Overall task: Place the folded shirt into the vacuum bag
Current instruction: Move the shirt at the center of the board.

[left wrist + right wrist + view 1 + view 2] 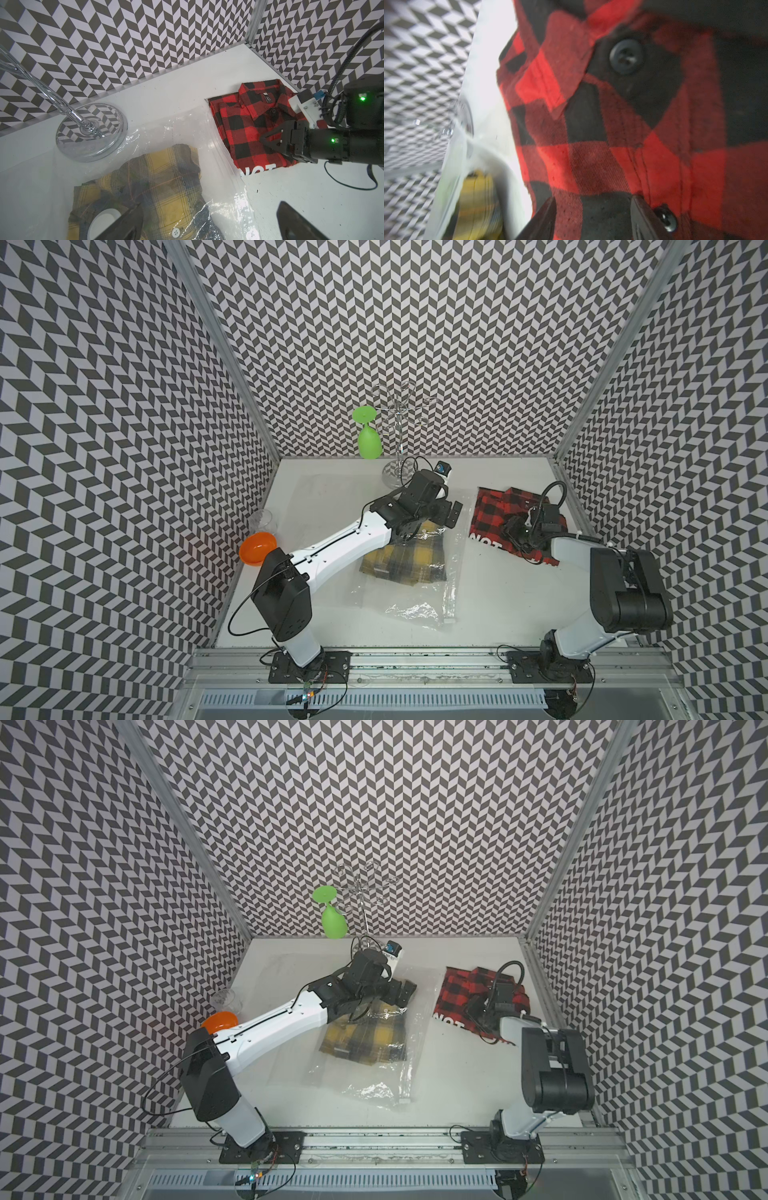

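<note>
Shirt [490, 512] (soft red-black check) beside crinkly clear bag [415, 610].

Your left arm [345, 539] and right arm [569, 546] share white shells, boxy black joints, looping black cables [341, 68] and screwed black base plates [336, 664], with the right end effector [261, 139] black, wedge-fingered, near green lights [362, 98].

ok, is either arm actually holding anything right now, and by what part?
Left gripper: open, nothing held. Right gripper: jaws straddle the red plaid shirt on its front, beside the button placket. They are not pinching it yet.
</note>
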Robot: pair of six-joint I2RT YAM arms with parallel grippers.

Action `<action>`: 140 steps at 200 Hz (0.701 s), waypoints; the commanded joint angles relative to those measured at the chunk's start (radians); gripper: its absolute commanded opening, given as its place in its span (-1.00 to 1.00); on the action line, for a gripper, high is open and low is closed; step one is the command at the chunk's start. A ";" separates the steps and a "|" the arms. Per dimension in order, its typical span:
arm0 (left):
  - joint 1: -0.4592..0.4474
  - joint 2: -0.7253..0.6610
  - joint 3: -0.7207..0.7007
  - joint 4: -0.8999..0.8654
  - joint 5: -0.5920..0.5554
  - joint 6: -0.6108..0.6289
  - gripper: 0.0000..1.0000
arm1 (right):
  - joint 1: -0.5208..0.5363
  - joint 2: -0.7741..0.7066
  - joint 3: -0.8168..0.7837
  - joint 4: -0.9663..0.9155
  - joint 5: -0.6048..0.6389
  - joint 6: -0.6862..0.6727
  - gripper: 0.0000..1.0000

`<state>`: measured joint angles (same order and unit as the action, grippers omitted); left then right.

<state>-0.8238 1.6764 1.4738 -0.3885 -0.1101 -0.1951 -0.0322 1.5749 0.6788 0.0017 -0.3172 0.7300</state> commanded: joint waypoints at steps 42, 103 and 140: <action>0.004 0.027 0.062 0.025 0.028 -0.001 1.00 | 0.040 -0.148 -0.025 -0.191 -0.106 0.032 0.17; -0.035 0.186 0.241 -0.022 0.071 0.019 1.00 | -0.166 -0.259 0.156 -0.395 0.067 -0.093 0.21; -0.062 0.252 0.267 -0.026 0.110 0.019 0.99 | -0.312 -0.263 0.121 -0.374 0.127 -0.056 0.22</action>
<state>-0.8658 1.9003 1.7210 -0.3908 -0.0425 -0.1902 -0.2958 1.3167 0.8322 -0.3428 -0.2600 0.6617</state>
